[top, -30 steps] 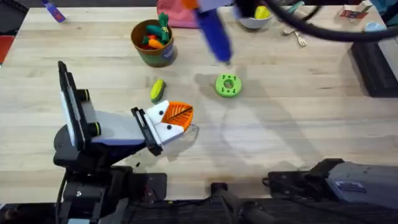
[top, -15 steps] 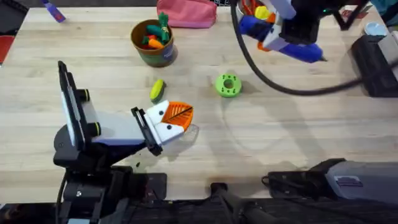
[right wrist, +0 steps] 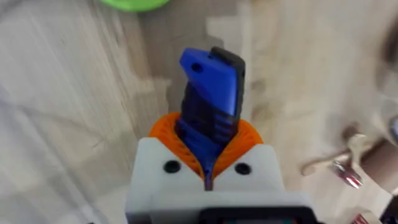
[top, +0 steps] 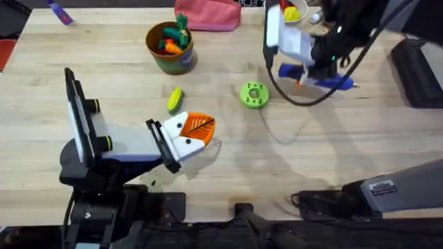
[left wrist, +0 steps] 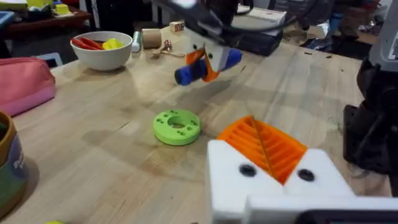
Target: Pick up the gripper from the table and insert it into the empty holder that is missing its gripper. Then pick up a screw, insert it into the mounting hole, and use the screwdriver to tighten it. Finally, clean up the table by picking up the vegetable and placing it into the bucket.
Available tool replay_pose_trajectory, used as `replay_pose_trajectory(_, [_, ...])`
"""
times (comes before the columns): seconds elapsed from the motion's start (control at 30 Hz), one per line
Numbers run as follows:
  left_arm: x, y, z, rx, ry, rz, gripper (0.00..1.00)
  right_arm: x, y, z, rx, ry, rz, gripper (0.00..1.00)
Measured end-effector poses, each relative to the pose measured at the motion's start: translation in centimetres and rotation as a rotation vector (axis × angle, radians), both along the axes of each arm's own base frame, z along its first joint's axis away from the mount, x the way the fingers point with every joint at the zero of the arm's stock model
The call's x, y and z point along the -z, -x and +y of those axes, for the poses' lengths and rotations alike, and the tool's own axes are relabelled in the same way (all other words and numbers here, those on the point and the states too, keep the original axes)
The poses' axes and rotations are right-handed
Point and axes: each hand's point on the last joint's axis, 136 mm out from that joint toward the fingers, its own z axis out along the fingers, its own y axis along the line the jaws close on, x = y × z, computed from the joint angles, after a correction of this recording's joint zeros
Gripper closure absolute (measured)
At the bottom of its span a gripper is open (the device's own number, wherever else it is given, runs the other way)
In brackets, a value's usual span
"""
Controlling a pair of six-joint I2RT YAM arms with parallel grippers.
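Note:
My right gripper [top: 303, 76] is shut on the blue screwdriver [top: 338, 83], which lies level just above the table, right of a green disc. In the right wrist view the orange pads [right wrist: 168, 134] clamp the screwdriver [right wrist: 211, 99]. My left gripper [top: 197, 131] rests low at the table's middle left, shut, both white finger blocks [left wrist: 230, 180] carrying orange ribbed pads [left wrist: 273, 146] pressed together. The yellow-green vegetable [top: 175, 100] lies just beyond it. The green bucket [top: 170, 50] with orange carrots stands farther back. A loose screw is out of view.
The green disc [top: 254, 95] lies between the two grippers. A pink pouch [top: 208, 14] and a white bowl [left wrist: 102, 50] sit along the far edge, with a small marker [top: 59, 12] at the far left. Dark equipment [top: 419, 72] stands at the right edge.
My right arm has carried the screwdriver from the far middle to the right, then nearer and lower, turning it from upright to level. The left arm has not moved.

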Motion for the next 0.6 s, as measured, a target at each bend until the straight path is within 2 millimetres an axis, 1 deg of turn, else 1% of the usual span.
replay_pose_trajectory(0.03, [0.0,0.0,0.0,0.000,0.000,0.000,0.986,1.1,0.1,-0.4,-0.005,0.005,0.006,0.978])
replay_pose_trajectory(0.13, [0.0,0.0,0.0,0.000,0.000,0.000,0.986,3.4,0.5,-1.2,-0.015,0.014,0.022,0.978])
replay_pose_trajectory(0.23, [0.0,0.0,0.0,0.000,0.000,0.000,0.986,5.4,0.9,-1.7,-0.019,0.020,0.036,0.978])
replay_pose_trajectory(0.27, [0.0,0.0,0.0,0.000,0.000,0.000,0.986,5.8,1.1,-1.8,-0.022,0.023,0.043,0.978])
replay_pose_trajectory(0.37, [0.0,0.0,0.0,0.000,0.000,0.000,0.986,5.7,0.7,-1.8,-0.027,0.024,0.024,0.973])
replay_pose_trajectory(0.4, [0.0,0.0,0.0,0.000,0.000,0.000,0.986,5.7,0.7,-1.8,-0.025,0.026,0.024,0.898])
replay_pose_trajectory(0.57, [0.0,0.0,0.0,0.000,0.000,0.000,0.986,5.0,-0.2,-1.8,-0.028,0.029,-0.023,0.179])
replay_pose_trajectory(0.6, [0.0,0.0,0.0,0.000,0.000,0.000,0.986,4.8,-0.2,-1.8,-0.031,0.030,-0.028,0.064])
